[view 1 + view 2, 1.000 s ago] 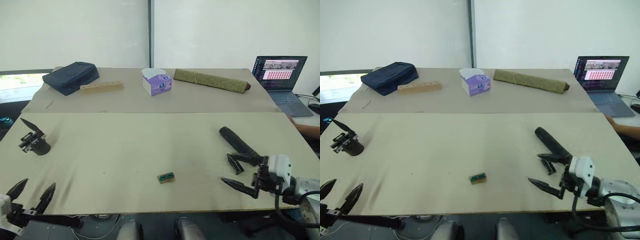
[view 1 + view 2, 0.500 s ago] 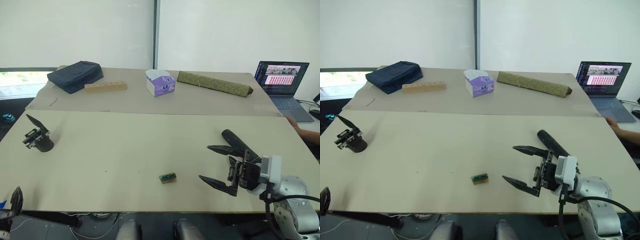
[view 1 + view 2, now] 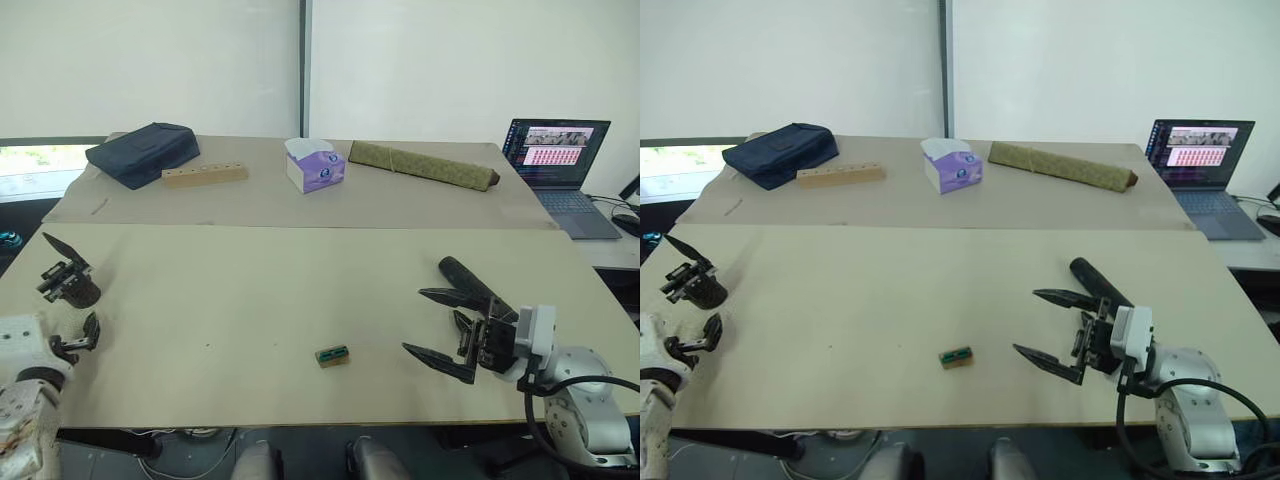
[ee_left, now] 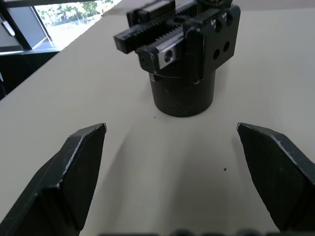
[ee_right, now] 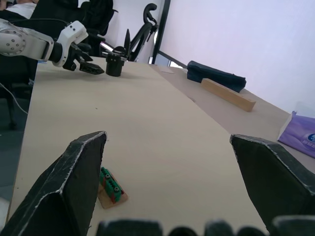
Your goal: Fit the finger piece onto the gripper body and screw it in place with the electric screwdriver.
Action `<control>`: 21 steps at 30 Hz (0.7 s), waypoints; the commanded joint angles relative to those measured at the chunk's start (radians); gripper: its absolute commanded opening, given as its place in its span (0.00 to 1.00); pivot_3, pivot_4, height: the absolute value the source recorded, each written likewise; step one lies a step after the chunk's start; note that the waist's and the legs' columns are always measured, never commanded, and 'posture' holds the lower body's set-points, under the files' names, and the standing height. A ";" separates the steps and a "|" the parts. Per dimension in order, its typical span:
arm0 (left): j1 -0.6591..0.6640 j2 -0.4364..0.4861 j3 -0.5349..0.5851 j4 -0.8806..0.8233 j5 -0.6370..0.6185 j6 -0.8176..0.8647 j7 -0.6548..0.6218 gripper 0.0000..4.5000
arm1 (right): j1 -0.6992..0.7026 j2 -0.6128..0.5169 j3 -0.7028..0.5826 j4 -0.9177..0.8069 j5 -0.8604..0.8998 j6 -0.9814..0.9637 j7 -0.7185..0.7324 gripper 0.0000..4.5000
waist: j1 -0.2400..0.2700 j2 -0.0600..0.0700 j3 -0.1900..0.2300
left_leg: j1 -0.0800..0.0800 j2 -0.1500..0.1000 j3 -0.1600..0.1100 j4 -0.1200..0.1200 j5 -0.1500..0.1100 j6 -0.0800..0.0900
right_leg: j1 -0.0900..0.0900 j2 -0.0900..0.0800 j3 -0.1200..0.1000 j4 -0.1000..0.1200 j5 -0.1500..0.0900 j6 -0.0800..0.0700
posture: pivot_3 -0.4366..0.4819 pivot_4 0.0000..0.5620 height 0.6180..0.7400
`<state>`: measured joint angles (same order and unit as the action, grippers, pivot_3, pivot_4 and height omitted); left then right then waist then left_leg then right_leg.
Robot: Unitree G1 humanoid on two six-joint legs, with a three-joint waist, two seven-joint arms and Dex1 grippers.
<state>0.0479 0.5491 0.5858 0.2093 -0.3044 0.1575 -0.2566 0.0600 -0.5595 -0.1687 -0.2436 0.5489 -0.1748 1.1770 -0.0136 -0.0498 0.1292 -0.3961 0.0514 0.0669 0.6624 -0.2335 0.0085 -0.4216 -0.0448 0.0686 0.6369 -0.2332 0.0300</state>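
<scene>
The gripper body (image 3: 70, 283) stands on its round base at the table's left edge, one pointed finger sticking up. My left gripper (image 3: 85, 336) sits just in front of it, open; in the left wrist view its fingers (image 4: 81, 162) spread wide with the gripper body (image 4: 183, 64) straight ahead, untouched. The electric screwdriver (image 3: 475, 283) lies at the right. My right gripper (image 3: 413, 320) hovers open beside its near end, holding nothing. The finger piece is partly hidden behind that gripper.
A small green-and-brown block (image 3: 333, 355) lies near the front middle. On the far table are a navy bag (image 3: 140, 153), a wooden block (image 3: 204, 174), a tissue box (image 3: 315, 165) and an olive roll (image 3: 422, 163). A laptop (image 3: 556, 150) stands at the far right.
My left gripper has moved forward from the front edge to the table just before the gripper body. The right gripper has swung inward and risen near the screwdriver.
</scene>
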 commanded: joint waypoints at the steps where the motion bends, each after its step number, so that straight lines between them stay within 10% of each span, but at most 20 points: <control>1: -0.076 0.027 -0.017 0.078 0.038 -0.050 0.017 1.00 | 0.009 0.006 -0.016 -0.005 -0.004 -0.047 -0.004 0.98 | 0.001 0.000 0.000 | 0.000 0.000 0.000 0.000 0.000 0.000 | 0.000 0.000 0.000 0.001 0.000 0.000 | 0.48 0.27 1.00; 18: -0.361 0.092 -0.108 0.508 0.117 -0.202 0.015 1.00 | 0.075 0.018 -0.015 0.022 -0.040 -0.124 -0.008 0.98 | 0.007 0.000 0.000 | 0.002 -0.001 0.000 0.000 0.000 0.000 | 0.000 0.000 0.000 0.005 0.000 0.000 | 0.48 0.27 1.00; 21: -0.371 0.086 -0.112 0.540 0.109 -0.220 0.005 0.81 | 0.088 0.013 -0.024 0.030 -0.038 -0.136 -0.004 1.00 | 0.007 0.001 0.000 | 0.002 -0.001 0.000 0.000 0.000 0.000 | 0.000 0.000 0.000 0.005 0.000 0.000 | 0.48 0.27 1.00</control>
<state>-0.3186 0.6255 0.4785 0.7287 -0.1958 -0.0515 -0.2467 0.1428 -0.5406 -0.1687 -0.2052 0.4935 -0.2800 1.1748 -0.0061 -0.0489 0.1288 -0.3938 0.0508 0.0669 0.6624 -0.2334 0.0083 -0.4211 -0.0450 0.0685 0.6418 -0.2334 0.0300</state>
